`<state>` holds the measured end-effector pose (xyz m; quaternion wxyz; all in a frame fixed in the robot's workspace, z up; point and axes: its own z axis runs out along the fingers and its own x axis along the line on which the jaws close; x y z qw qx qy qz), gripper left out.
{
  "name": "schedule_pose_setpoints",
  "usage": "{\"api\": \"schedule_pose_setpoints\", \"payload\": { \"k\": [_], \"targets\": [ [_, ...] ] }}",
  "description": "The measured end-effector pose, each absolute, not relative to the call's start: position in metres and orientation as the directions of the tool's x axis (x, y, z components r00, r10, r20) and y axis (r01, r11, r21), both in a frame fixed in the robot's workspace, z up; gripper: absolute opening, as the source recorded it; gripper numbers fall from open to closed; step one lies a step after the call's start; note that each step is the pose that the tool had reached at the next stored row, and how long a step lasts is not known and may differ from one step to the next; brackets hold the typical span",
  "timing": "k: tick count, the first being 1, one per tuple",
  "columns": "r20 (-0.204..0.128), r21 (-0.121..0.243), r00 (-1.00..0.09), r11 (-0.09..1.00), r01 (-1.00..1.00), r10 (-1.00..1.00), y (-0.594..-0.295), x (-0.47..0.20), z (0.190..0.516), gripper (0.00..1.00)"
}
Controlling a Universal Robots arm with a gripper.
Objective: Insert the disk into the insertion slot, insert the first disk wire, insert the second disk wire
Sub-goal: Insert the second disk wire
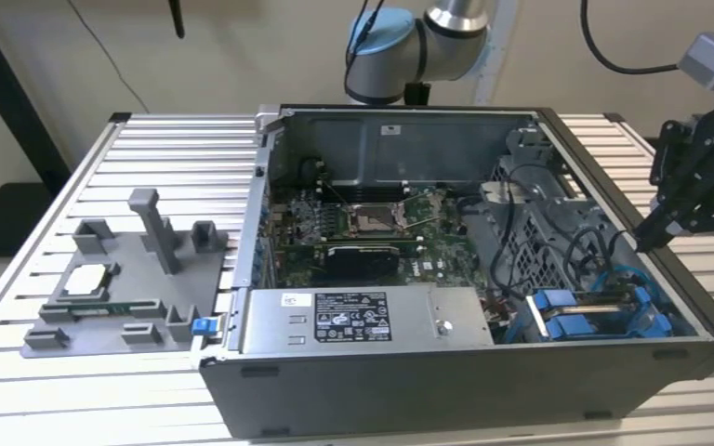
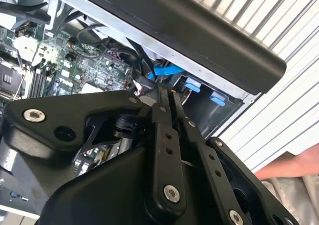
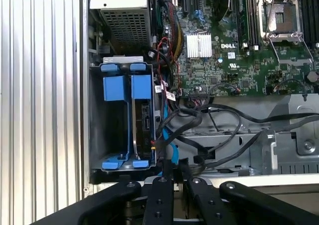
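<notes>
The disk (image 3: 141,87) stands on edge in its blue frame inside the slot (image 3: 95,135), at a corner of the computer case (image 1: 456,390). The pincer (image 3: 170,167) hangs near it over the case rim, its fingers closed on a black cable.

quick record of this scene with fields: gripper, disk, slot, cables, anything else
gripper: fingers closed on a black cable, over the case's edge at the exterior view's right
disk: in its blue carrier, seated in the cage
insertion slot: occupied
blue cable: runs beside the cage, near the fingertips
black cables: the rest loose beside the motherboard
</notes>
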<state>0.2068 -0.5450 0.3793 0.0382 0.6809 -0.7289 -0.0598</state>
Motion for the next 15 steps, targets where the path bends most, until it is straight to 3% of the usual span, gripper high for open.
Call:
{"api": "schedule_pose_setpoints", "payload": {
  "k": [14, 15],
  "targets": [
    [-0.026, 0.139, -0.07, 0.066, -0.988, -0.997, -0.545, 0.2072, 0.3785, 0.0],
    [-0.026, 0.139, -0.07, 0.066, -0.988, -0.997, -0.545, 0.2074, 0.3785, 1.0]
  ]
}}
